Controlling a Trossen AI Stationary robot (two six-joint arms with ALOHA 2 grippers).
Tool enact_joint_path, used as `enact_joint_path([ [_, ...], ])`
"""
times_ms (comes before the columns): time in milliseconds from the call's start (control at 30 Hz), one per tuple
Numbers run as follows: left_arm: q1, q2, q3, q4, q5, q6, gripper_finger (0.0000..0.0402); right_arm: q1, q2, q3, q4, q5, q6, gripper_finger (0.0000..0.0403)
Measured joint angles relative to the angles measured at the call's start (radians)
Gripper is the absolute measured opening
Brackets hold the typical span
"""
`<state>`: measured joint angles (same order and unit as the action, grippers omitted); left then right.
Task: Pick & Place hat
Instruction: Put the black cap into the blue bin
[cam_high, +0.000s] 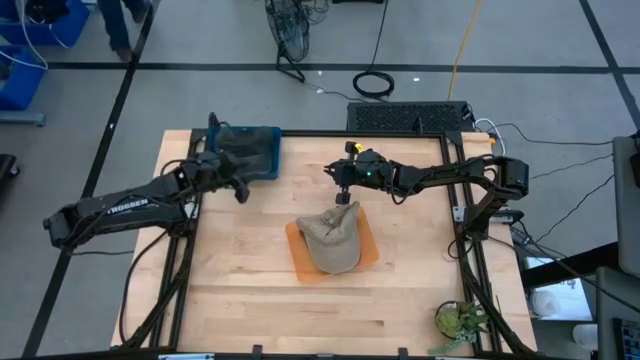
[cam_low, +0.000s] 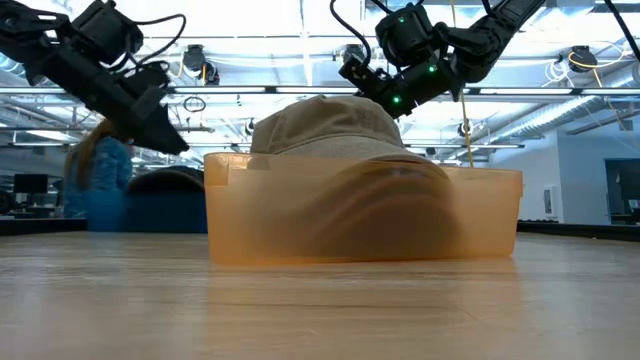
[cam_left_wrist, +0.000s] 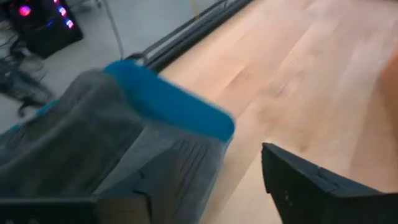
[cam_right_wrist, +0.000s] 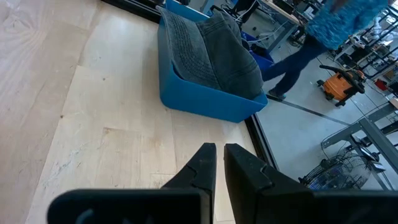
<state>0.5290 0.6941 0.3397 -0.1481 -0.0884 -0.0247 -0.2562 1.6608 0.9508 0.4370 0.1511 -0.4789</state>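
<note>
A tan hat (cam_high: 332, 235) lies crown up in an orange tray (cam_high: 300, 262) at the table's middle; in the low view the hat (cam_low: 325, 125) rises above the tray's wall (cam_low: 300, 215). My right gripper (cam_high: 345, 193) hangs shut just over the hat's far side, touching nothing; the right wrist view shows its fingers (cam_right_wrist: 216, 163) over bare wood. A grey hat (cam_right_wrist: 211, 53) fills a blue bin (cam_high: 250, 150) at the far left. My left gripper (cam_high: 243, 192) stands open at the bin's near side, its fingers (cam_left_wrist: 311, 186) apart in front of the grey hat (cam_left_wrist: 93, 137).
A small potted plant (cam_high: 458, 322) stands at the near right corner. A black keyboard-like unit (cam_high: 410, 116) lies beyond the far edge. A person (cam_low: 95, 180) is in the room behind. Bare wood (cam_high: 300, 310) stretches along the table's near side.
</note>
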Motion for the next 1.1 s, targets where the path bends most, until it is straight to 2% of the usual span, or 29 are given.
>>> enact_joint_path([
  [167, -0.002, 0.035, 0.000, -0.015, -0.070, 0.002, 0.0166, 0.000, 0.000, 0.000, 0.000, 0.000, 0.002, 0.0020],
  [367, -0.001, 0.128, 0.000, -0.010, -0.078, 0.059, 0.0095, 0.000, 0.000, 0.000, 0.000, 0.000, 0.002, 0.0020],
  [467, 0.012, 0.183, 0.000, 0.012, -0.146, 0.071, 0.0075, 0.000, 0.000, 0.000, 0.005, 0.000, 0.001, 0.0020],
  [667, 0.055, 0.252, 0.000, 0.045, -0.229, 0.097, 0.0062, 0.000, 0.000, 0.000, 0.005, 0.000, 0.000, 0.0020],
  [1100, 0.125, 0.257, 0.000, 0.030, -0.326, 0.118, 0.0062, 0.000, 0.000, 0.000, -0.001, 0.000, 0.004, 0.0020],
])
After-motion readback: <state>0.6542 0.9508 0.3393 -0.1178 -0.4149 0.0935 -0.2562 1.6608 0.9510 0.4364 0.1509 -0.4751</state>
